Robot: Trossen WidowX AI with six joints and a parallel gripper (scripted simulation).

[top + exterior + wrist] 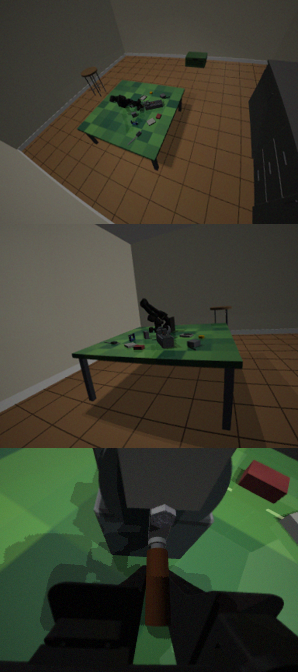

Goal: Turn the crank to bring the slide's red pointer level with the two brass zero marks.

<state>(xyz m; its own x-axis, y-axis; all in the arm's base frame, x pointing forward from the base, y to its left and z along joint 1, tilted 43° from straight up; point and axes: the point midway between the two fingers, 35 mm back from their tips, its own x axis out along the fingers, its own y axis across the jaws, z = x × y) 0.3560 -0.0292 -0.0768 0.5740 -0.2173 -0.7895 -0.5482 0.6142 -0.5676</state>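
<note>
Gripping a smooth, cylindrical brown handle point(157, 587) between black fingers.

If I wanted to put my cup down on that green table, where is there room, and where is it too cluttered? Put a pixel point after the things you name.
Roomiest looks the table's point(102, 124) near corner on the stool's point(89, 71) side, left of the knife-like tool point(133, 138) from above. It is crowded around the arm point(123, 102) and the grey machine point(154, 104) point(165, 340).
</note>
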